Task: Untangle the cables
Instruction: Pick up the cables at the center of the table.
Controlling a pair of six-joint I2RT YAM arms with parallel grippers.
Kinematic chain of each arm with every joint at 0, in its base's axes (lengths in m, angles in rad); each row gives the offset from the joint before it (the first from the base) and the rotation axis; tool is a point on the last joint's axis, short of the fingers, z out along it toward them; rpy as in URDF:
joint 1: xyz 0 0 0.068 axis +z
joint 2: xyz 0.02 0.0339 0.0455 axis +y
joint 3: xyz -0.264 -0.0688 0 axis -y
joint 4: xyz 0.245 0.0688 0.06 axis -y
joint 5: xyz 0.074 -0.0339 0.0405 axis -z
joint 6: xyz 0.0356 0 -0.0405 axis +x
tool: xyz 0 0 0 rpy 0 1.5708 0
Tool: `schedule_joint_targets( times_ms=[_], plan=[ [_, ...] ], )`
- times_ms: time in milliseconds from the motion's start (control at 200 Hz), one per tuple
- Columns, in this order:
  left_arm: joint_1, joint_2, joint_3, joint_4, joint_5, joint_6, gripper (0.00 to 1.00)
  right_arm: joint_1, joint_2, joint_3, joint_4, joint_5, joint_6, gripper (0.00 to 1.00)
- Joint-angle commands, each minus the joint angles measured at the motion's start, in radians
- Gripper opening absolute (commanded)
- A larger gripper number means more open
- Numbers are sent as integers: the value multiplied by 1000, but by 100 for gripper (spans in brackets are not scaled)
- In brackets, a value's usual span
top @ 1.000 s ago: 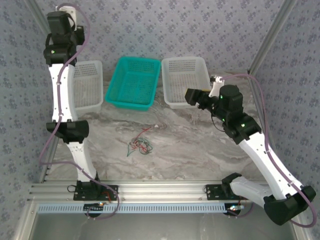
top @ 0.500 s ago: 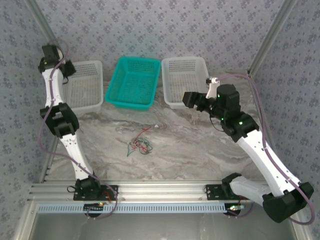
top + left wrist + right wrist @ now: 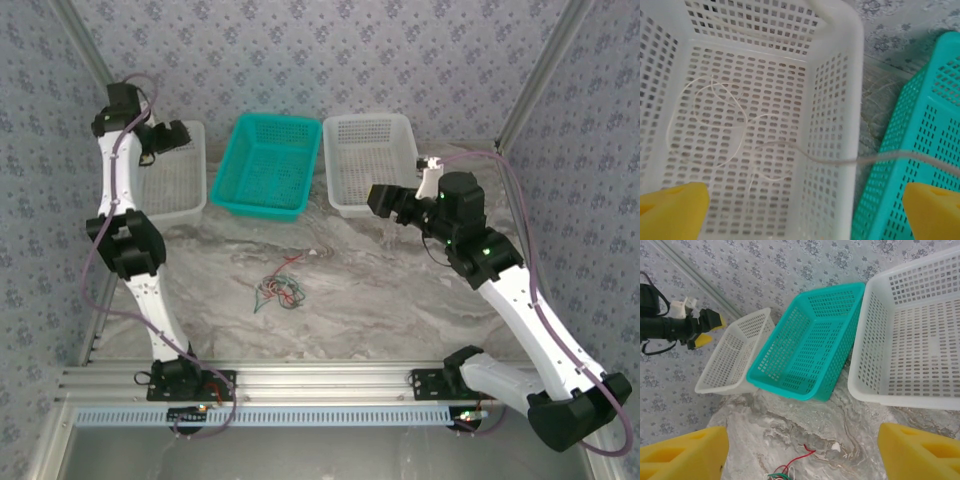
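Hovering over the left white basket (image 3: pixel 835 75), the left claw (image 3: pixel 802 202) is spread wide, yellow pads (image 3: pixel 675 210) far apart w/ nothing btwn them. Directly under it a pale cable (image 3: pixel 715 112) lies in loose loops on the basket floor. One strand crosses the basket wall & runs on over the teal basket (image 3: pixel 920 125), passing just above the right-hand pad; can't tell if it touches.

The right claw (image 3: pixel 802 440) gapes fully too, empty, held above the marble table (image 3: pixel 790 425). The other cables (image 3: pixel 787 470), a small red & green clump, sit on the table well below it and off to the left, seen roughly btwn its pads. Ahead of it is the teal basket, w/ the right white basket (image 3: pixel 920 340) to one side & the left basket + left claw well off to the other.
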Motion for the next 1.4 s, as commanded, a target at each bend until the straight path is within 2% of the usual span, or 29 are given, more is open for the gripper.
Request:
schedule_joint_targets(
  times_ms=[0,45,135,175,260,390,540,625,740,854,984,1054,1139,1264,1394],
  plan=[
    [29,125,206,-349,-152,31,99,-3,-17,5,1,-31,26,81],
    [28,202,299,-461,-150,32,99,-3,-22,2,1,-31,24,81],
    [9,101,54,-354,-92,42,100,-1,-20,0,2,-29,21,81],
    [11,70,9,-331,-36,28,99,-2,-16,1,1,-31,25,81],
    [24,53,22,-330,91,-16,93,3,-8,5,6,-39,33,81],
    [16,-1,31,-308,109,-34,86,13,-4,4,13,-36,35,80],
    [-27,-184,-105,-202,164,-66,89,17,2,-20,20,-9,21,80],
    [-115,-367,-295,-62,191,-113,90,37,28,-48,28,22,-7,80],
    [-301,-697,-682,200,186,-179,90,125,93,-68,10,65,-86,79],
    [-500,-939,-1031,393,168,-190,89,229,185,-86,-25,95,-139,79],
    [-656,-1110,-1299,412,102,-198,83,297,305,-121,23,14,-51,80],
    [-691,-1171,-1392,371,42,-227,83,330,379,-142,96,-75,28,80],
    [-693,-1240,-1481,304,14,-270,83,380,476,-167,217,-112,123,81],
    [-692,-1336,-1548,273,-34,-315,87,442,630,-154,328,-94,170,85],
    [-679,-1411,-1548,236,-103,-324,93,504,764,-87,322,2,145,87]
  ],
)
